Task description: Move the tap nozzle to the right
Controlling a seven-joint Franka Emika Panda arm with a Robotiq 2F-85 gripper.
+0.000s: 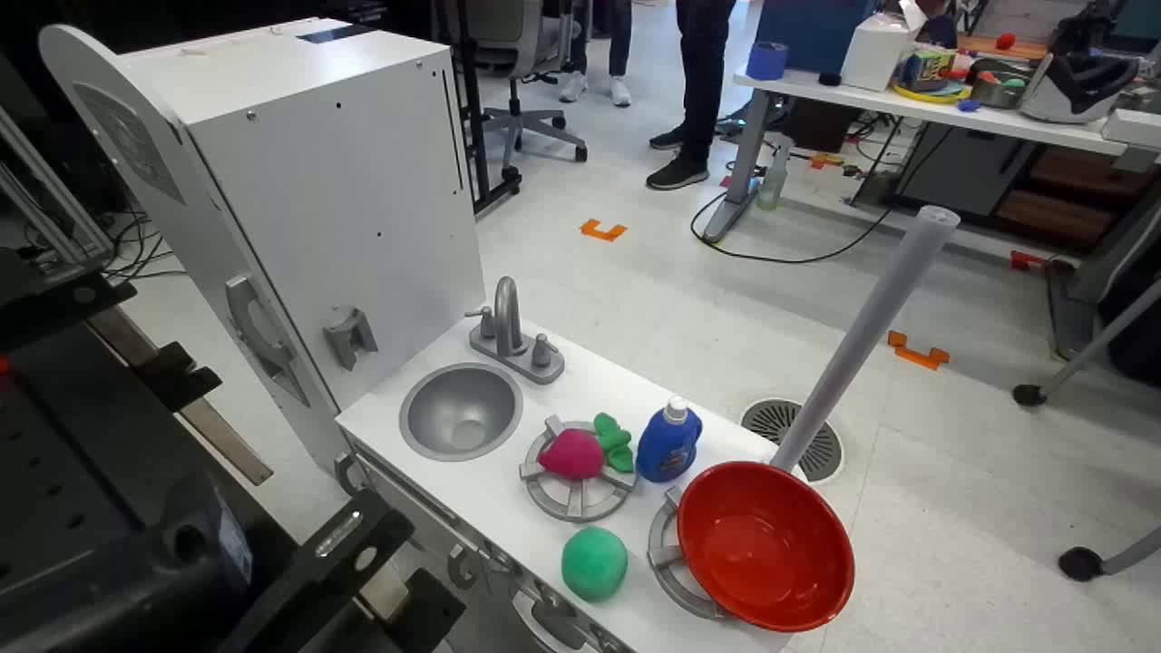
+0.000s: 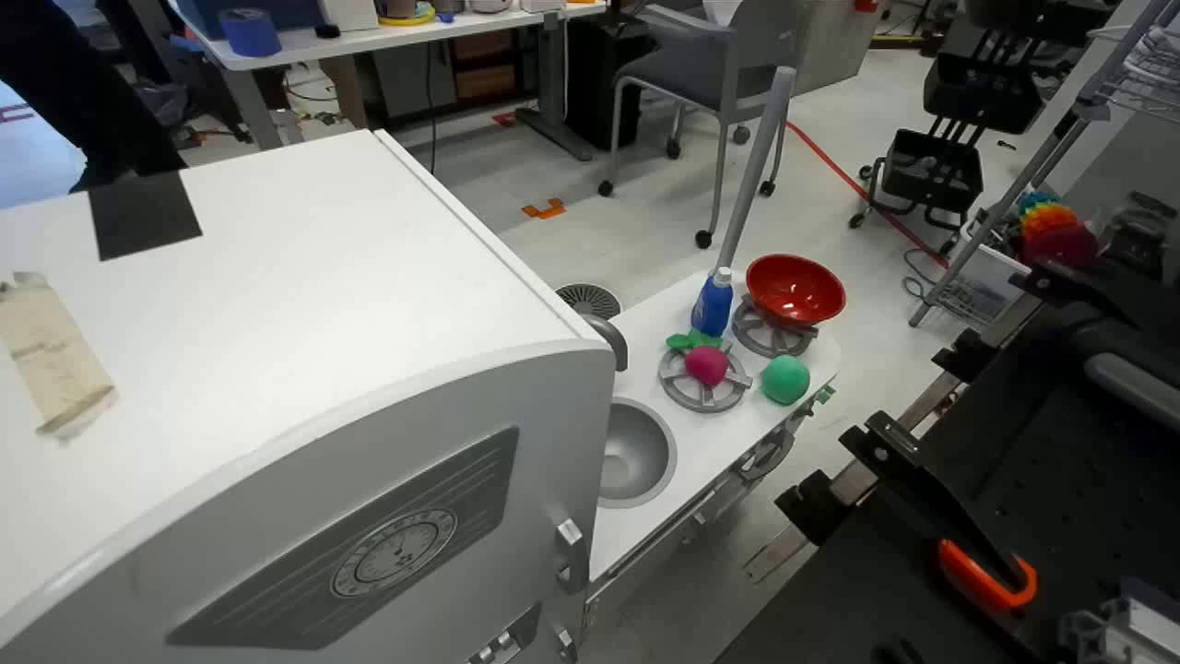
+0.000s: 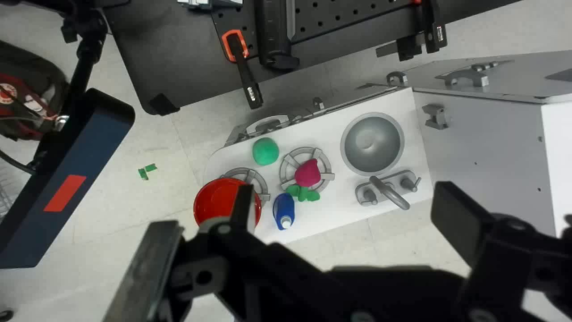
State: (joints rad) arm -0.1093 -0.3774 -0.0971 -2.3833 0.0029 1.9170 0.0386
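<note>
The tap nozzle [image 3: 389, 193] is a grey curved pipe on a base plate with two small side handles, beside the round sink basin [image 3: 373, 143]. It stands upright in an exterior view [image 1: 507, 317]. In an exterior view only its bent top [image 2: 607, 339] shows past the white cabinet. My gripper [image 3: 344, 205] shows only in the wrist view. It is open, with its fingers wide apart and nothing between them. It is above the toy kitchen and apart from the nozzle. The nozzle appears between the fingers, nearer the right finger.
A tall white cabinet [image 1: 336, 209] rises beside the sink. On the white counter are a pink toy with green leaves [image 1: 573, 453], a blue bottle [image 1: 668, 444], a green ball [image 1: 594, 563] and a red bowl [image 1: 766, 544]. A grey pole [image 1: 862, 336] stands upright beside the bowl.
</note>
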